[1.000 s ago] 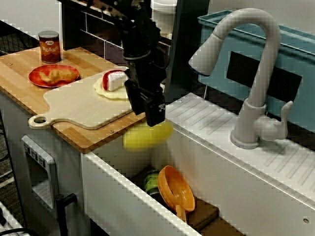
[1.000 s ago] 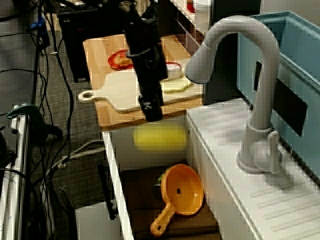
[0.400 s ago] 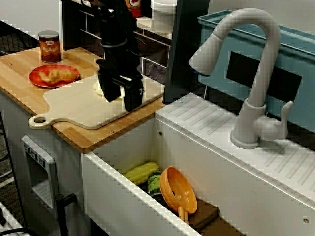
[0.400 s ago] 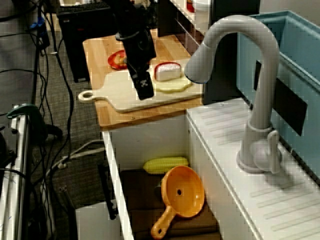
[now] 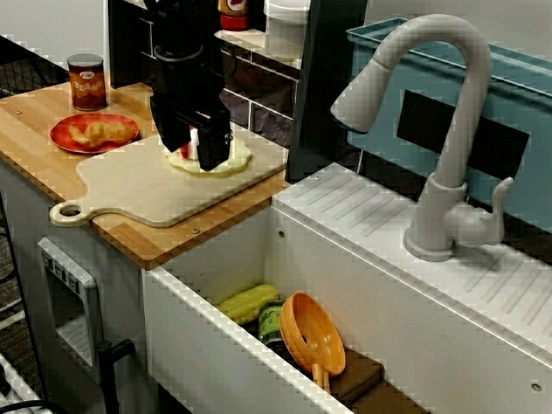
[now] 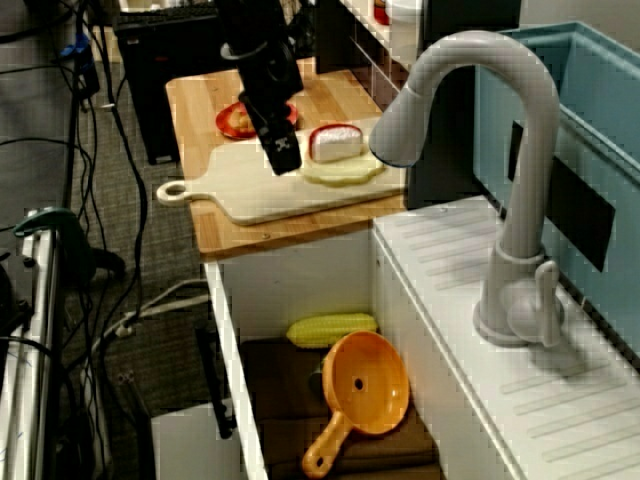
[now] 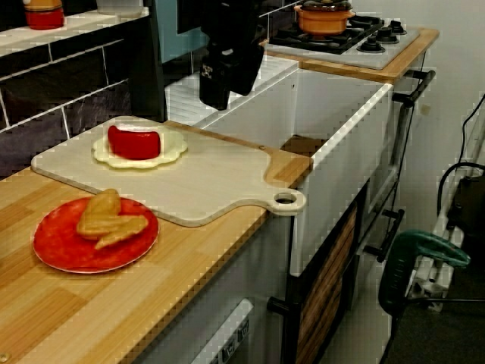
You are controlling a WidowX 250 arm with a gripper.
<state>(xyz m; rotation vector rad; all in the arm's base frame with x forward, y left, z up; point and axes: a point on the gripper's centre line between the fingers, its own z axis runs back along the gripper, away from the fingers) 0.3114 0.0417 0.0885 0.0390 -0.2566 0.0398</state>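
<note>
My black gripper [image 5: 191,153] hangs open and empty over the pale cutting board [image 5: 138,185], right in front of a red and white wedge [image 6: 335,142] that lies on a small cream plate [image 6: 345,170]. In the view from the counter's end the gripper [image 7: 227,87] is above and to the right of that wedge [image 7: 135,142]. A yellow corn cob [image 5: 248,303] lies on the floor of the white sink [image 5: 216,362], far below the gripper; the high side view shows the corn cob [image 6: 332,329] next to an orange strainer [image 6: 365,385].
A red plate with pastry [image 5: 93,132] and a brown can [image 5: 86,81] stand left of the board. A green can [image 5: 269,323] sits beside the strainer in the sink. The grey faucet [image 5: 431,129] arches over the drainboard. A pot [image 7: 324,17] stands on the stove.
The corn cob dropped from the gripper into the sink. The open gripper then moved left, away from the sink, to a spot over the cutting board by the wedge.
</note>
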